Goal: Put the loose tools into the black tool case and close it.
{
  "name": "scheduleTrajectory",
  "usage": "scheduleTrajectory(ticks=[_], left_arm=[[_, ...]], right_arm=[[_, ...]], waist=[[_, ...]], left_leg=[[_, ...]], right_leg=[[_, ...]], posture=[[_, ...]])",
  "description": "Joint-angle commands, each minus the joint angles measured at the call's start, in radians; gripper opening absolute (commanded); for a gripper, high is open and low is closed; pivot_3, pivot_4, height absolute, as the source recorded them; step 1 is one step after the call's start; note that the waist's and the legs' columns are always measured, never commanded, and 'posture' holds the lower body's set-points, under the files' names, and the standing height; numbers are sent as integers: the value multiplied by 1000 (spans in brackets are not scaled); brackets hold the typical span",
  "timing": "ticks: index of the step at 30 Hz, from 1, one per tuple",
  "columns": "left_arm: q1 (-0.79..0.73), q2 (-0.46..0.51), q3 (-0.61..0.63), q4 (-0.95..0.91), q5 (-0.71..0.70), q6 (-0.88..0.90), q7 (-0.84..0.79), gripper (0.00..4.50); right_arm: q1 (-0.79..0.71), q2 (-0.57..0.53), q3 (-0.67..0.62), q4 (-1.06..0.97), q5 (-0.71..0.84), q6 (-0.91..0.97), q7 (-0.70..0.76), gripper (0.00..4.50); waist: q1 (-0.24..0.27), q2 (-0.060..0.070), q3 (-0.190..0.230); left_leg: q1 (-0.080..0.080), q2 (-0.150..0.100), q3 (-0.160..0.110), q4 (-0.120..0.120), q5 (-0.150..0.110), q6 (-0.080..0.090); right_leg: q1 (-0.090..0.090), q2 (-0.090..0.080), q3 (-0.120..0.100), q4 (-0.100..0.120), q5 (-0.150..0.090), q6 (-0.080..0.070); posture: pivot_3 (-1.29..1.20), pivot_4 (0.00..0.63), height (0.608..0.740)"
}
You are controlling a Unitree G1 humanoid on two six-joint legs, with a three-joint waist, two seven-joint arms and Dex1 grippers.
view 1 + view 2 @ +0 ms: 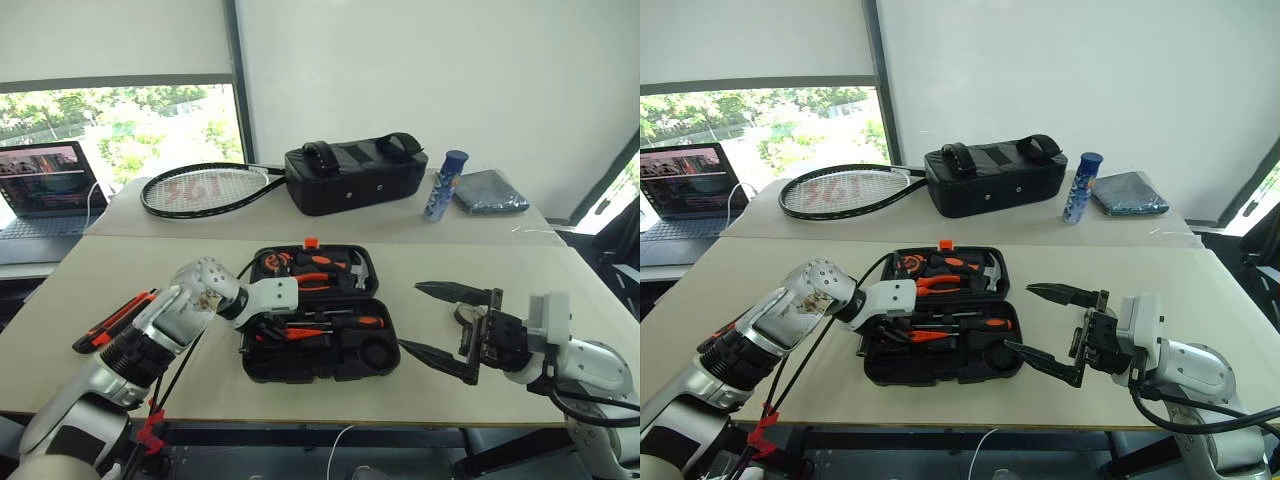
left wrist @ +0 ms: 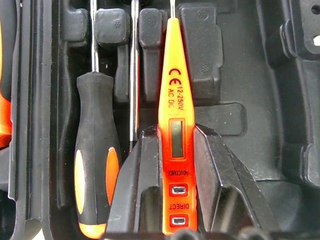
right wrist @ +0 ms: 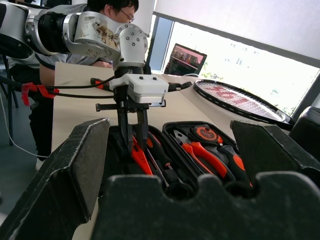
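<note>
The black tool case lies open in the middle of the table. My left gripper reaches down into its near half, shut on the small slim orange tool, which lies along a moulded slot. Beside it an orange-and-black screwdriver rests in its slot. The long orange-black utility knife lies loose on the table left of the case. My right gripper hovers open and empty to the right of the case. A small grey tape roll shows partly behind it.
The case's far half holds orange-handled pliers and a hammer. On the far table are a racket, a black strapped bag, a blue bottle and a grey cloth. A laptop stands far left. A person sits beyond my left arm.
</note>
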Motion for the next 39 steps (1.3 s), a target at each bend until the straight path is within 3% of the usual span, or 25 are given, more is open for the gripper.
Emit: scheduleTrajectory(ticks=[1,11,20,39], left_arm=[[-24,31,-22,-16,37,-1,-29,429],[-42,33,-38,-29,58,13,-48,429],[-17,-26,-29,-58,19,70,-32,429],[-27,24,-78,-34,94,138,-19,429]], right_arm=[[-10,0,-17,-2,5,-24,7,4500],[-3,9,-12,11,-4,-38,13,4500],[-8,10,-9,10,-4,-34,11,4500],[-10,23,-1,12,-11,-38,6,4500]], waist=[[-2,0,0],[0,0,0],[10,0,0],[8,0,0]], left_leg=[[0,0,0,0,0,0],[0,0,0,0,0,0],[-1,0,0,0,0,0],[1,0,0,0,0,0]], right_leg=[[0,0,0,0,0,0],[0,0,0,0,0,0],[0,0,0,0,0,0],[0,0,1,0,0,0]], posture=[[0,150,740],[0,150,740],[0,150,740],[0,150,740]])
